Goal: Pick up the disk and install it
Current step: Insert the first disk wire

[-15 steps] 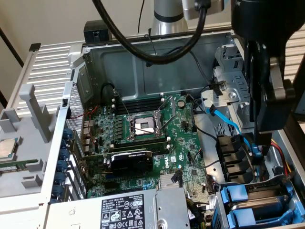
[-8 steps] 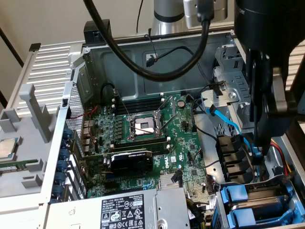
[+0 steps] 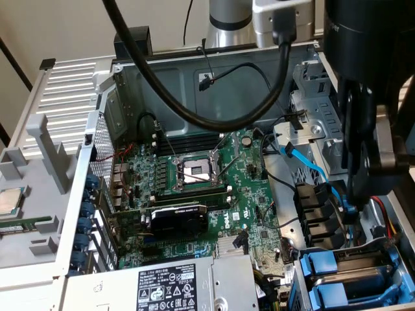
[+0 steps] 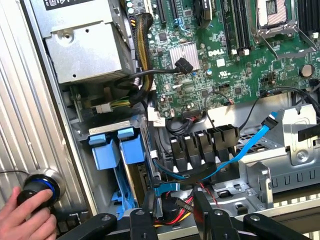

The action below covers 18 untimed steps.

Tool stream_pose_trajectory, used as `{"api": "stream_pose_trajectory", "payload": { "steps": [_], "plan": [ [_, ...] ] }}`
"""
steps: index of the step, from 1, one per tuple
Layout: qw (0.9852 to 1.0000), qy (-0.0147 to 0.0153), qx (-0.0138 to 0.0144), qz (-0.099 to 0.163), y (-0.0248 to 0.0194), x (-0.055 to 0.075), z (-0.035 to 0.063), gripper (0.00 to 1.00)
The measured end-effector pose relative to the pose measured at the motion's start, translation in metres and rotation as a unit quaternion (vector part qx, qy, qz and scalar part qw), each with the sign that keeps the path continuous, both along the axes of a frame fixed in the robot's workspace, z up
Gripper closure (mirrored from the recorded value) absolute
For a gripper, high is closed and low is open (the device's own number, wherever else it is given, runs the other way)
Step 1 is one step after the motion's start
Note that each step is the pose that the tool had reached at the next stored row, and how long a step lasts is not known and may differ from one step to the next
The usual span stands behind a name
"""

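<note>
The open computer case lies on its side, grey sheet metal all round. Across its floor runs the green motherboard, printed "DELL" in white in both views, with the empty processor socket near its middle. The silver power supply sits at the exterior view's lower edge. Its black label carries warning symbols and print too fine to read.

The robot arm comes in from above, with a thick black hose looping across the case. Its dark gripper hangs over the drive-cage side, at the exterior view's right. In the wrist view the gripper has its jaws spread apart, pinching nothing, with blue, red and yellow wiring visible in the gap.

A black graphics card marked "NVIDIA" stands below the socket.

The disk is seated in the drive cage just beside the power supply, edge-on, showing mostly its blue plastic carrier front. A second blue carrier stands touching beside it, and which of the two holds the disk cannot be told.

A blue data cable arcs over the row of black connectors. A small square processor chip rests outside the case. A person's hand holds a black knob with a blue ring.
</note>
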<state>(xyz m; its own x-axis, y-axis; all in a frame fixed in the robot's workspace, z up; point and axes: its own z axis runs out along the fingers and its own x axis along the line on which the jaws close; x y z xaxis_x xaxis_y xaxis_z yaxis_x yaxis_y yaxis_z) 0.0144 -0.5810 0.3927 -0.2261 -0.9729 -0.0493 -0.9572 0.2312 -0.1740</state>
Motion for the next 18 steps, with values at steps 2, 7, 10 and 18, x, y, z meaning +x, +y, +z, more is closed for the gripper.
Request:
{"api": "stream_pose_trajectory", "payload": {
  "steps": [2,7,10,18],
  "plan": [
    [1.0,0.0017,0.0017,0.001,-0.0017,0.0008,0.0,0.56],
    [1.0,0.0027,0.0086,0.004,-0.005,0.0018,0.0,0.56],
    [0.9999,0.0028,0.0092,0.012,-0.0062,0.0021,0.0,0.56],
    [0.9997,0.0029,0.0104,0.023,-0.0082,0.0024,0.0,0.56]
  ]
}}
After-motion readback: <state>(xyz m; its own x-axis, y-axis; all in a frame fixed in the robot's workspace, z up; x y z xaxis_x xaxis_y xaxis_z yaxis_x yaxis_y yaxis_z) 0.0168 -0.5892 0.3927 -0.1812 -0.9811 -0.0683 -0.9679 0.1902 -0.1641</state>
